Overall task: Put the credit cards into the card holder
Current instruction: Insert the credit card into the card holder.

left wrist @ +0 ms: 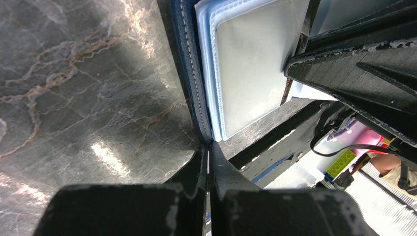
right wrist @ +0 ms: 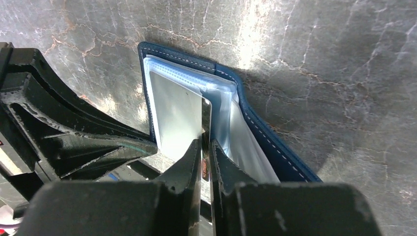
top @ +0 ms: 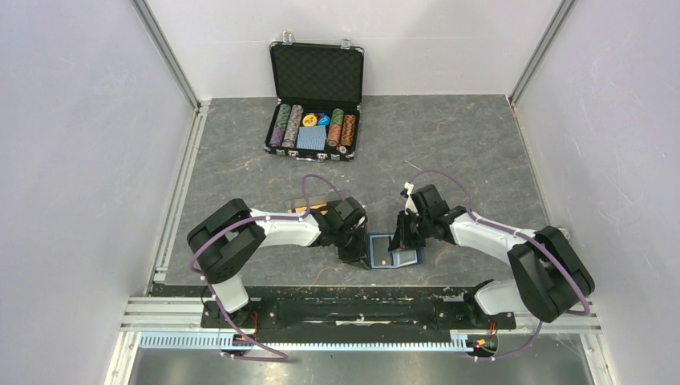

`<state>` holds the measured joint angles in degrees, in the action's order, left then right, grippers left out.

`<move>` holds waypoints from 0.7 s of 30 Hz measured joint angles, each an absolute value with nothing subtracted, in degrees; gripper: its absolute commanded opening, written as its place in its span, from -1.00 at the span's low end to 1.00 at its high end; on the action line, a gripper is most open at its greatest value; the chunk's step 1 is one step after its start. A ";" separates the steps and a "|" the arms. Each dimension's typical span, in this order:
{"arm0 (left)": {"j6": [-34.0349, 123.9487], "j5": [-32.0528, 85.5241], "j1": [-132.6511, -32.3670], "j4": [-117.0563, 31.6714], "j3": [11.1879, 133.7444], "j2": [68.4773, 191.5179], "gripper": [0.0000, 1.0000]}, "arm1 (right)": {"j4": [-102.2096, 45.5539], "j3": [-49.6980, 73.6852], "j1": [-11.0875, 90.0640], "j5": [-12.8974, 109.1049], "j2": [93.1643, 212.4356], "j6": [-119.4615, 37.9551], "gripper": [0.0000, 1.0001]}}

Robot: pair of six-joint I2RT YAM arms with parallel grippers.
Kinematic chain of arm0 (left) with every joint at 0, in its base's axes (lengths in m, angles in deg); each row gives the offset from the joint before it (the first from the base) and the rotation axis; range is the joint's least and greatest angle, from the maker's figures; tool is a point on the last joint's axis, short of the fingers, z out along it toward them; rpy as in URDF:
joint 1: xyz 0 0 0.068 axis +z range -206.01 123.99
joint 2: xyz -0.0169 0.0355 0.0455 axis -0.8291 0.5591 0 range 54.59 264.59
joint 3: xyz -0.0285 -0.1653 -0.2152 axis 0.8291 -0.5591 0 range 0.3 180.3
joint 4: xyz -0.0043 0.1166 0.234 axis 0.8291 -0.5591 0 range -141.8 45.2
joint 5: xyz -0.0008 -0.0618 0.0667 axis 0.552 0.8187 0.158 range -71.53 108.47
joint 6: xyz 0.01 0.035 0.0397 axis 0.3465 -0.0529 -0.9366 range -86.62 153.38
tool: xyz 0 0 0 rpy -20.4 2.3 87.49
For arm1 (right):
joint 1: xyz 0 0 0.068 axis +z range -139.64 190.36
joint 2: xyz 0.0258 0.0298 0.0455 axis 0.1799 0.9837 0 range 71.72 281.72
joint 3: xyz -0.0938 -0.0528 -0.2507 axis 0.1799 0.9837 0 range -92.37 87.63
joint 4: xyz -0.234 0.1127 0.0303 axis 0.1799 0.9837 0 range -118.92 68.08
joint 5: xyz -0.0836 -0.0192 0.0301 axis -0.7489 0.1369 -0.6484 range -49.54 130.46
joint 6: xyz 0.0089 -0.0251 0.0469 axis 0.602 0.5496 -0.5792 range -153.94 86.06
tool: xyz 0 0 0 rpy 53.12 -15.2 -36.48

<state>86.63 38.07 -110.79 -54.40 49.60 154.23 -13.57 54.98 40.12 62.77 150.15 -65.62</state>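
Note:
The navy card holder lies open on the table between my two grippers, its clear pockets facing up. My left gripper is shut on the holder's left edge. In the left wrist view the closed fingertips meet the navy cover beside the pale pockets. My right gripper is shut on a thin glossy credit card. It holds the card on edge with its far end among the holder's pockets. In the right wrist view the jaws pinch the card, and the navy cover curves to the right.
An open black chip briefcase with chips and a blue deck stands at the back. A clear tray with gold-orange cards sits just behind my left arm. White walls and metal rails close in both sides.

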 measured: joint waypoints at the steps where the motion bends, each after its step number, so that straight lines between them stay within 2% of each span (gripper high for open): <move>1: 86.59 38.05 -110.79 -54.62 49.68 154.23 -0.92 | -13.90 55.09 40.12 62.94 150.15 -65.95 -0.77; 3: 86.46 38.00 -110.82 -55.15 49.84 154.20 -0.83 | -14.27 55.25 40.12 63.25 150.15 -66.34 -0.57; 7: 86.35 37.39 -110.90 -56.17 50.25 154.10 -0.50 | -13.79 55.18 40.27 63.71 150.13 -66.49 -0.12; 10: 86.00 35.42 -111.01 -58.10 50.97 153.24 -0.35 | -11.62 53.89 40.56 63.86 149.98 -65.66 0.09; 14: 85.52 32.23 -110.99 -60.41 51.06 151.01 -0.18 | -7.58 50.94 40.86 62.24 149.13 -63.28 0.15; 21: 84.69 30.75 -110.99 -59.69 51.06 145.99 -0.02 | -3.95 47.20 40.86 60.52 147.86 -59.76 -0.11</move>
<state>84.69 30.75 -110.99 -59.69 51.06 145.99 -3.95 47.20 40.86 60.52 147.86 -59.76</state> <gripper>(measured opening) 0.460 0.499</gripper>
